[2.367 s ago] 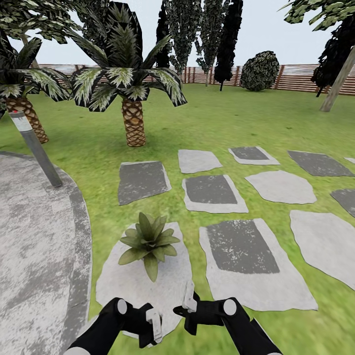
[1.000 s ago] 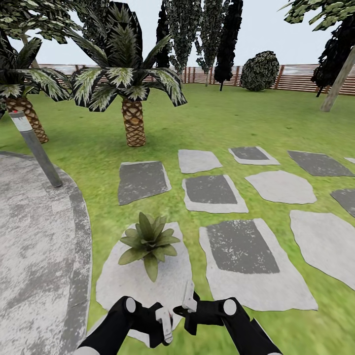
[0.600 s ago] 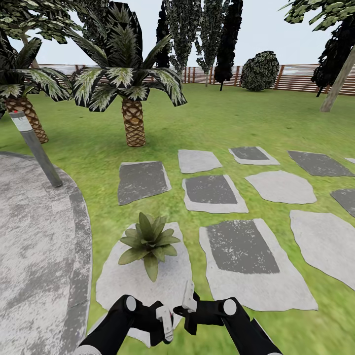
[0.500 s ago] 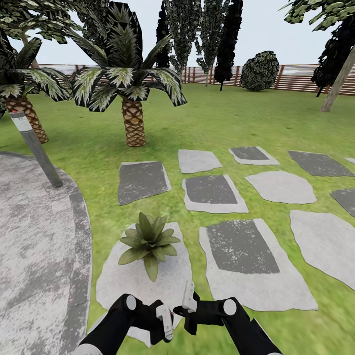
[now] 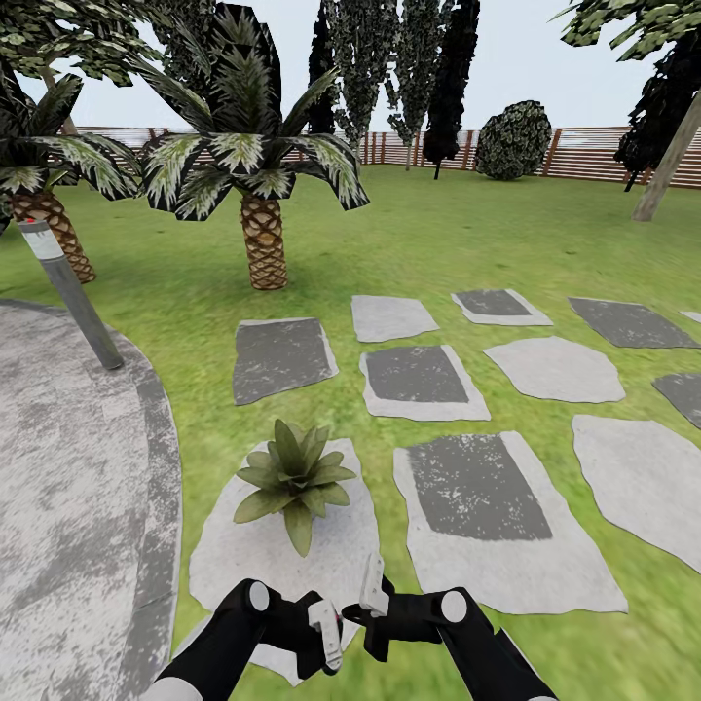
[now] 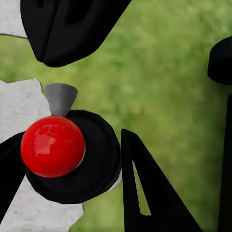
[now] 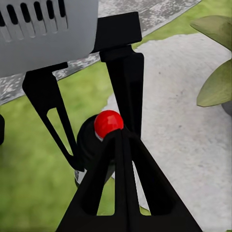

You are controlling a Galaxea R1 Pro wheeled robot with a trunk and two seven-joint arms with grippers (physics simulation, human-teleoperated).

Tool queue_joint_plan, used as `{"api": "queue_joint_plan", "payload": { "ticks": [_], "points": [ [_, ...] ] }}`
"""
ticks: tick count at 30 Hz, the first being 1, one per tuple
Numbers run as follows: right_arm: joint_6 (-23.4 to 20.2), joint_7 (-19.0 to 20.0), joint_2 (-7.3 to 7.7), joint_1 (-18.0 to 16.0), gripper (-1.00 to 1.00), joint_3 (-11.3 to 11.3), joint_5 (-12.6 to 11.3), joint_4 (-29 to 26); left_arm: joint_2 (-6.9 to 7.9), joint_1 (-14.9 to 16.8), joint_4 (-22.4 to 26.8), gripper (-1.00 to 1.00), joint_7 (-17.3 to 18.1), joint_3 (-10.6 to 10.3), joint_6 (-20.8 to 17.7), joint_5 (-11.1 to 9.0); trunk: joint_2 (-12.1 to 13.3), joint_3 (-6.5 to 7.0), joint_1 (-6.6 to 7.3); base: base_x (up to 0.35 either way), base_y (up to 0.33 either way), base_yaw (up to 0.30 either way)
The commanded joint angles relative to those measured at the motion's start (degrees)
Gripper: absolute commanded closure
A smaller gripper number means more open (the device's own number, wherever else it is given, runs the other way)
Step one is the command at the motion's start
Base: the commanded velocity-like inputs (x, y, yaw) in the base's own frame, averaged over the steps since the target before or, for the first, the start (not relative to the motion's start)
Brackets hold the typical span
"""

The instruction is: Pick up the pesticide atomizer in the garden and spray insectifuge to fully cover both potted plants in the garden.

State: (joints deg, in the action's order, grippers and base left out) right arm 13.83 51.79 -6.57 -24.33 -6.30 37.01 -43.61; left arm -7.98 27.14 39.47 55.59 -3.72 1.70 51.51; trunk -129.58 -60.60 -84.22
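One potted plant [image 5: 292,479], a low olive-green rosette, sits on a pale stepping stone [image 5: 248,560] just ahead of my arms; its leaves [image 7: 215,86] also show in the right wrist view. The second plant is out of view. My left gripper [image 5: 326,635] hangs low in front of me, closed around the pesticide atomizer, its black fingers [image 7: 124,82] held apart by it. Close beside it, my right gripper [image 5: 372,586] is shut with nothing in it, its tips meeting [image 7: 121,138]. The atomizer's black round top with its red ball [image 6: 52,146] sits between my left gripper's fingers, at the right gripper's tips.
The round grey paved patch [image 5: 78,506] lies to the left, with a leaning grey post [image 5: 70,297] at its edge. Two scaly-trunked palms [image 5: 261,239] stand beyond. Several stepping stones [image 5: 477,492] spread to the right over the lawn. A brown slatted fence [image 5: 584,154] closes the far side.
My left gripper has moved right, closer to the right gripper, and has held nearly still for the last second. Right arm, plant and camera are unchanged.
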Motion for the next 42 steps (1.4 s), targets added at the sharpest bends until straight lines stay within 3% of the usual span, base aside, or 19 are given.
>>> {"api": "queue_joint_plan", "payload": {
  "ticks": [1,36,42],
  "points": [
    [0.3,0.0,-0.02,0.0,1.00,0.1,0.5,-0.1,-0.02,0.0,0.1,1.00,0.2,0.0,0.2,0.4,0.0,-0.05,0.01,0.000,0.000,0.000],
    [0.3,0.0,-0.02,0.0,1.00,0.1,0.6,-0.2,-0.46,0.5,0.1,1.00,1.7,0.0,0.3,0.2,0.0,-0.05,0.01,0.000,0.000,0.000],
    [0.4,0.0,-0.02,0.0,1.00,0.1,0.6,-0.2,0.16,0.5,0.0,1.00,1.3,0.1,0.1,0.7,0.0,-0.05,0.01,0.000,0.000,0.000]
  ]
}}
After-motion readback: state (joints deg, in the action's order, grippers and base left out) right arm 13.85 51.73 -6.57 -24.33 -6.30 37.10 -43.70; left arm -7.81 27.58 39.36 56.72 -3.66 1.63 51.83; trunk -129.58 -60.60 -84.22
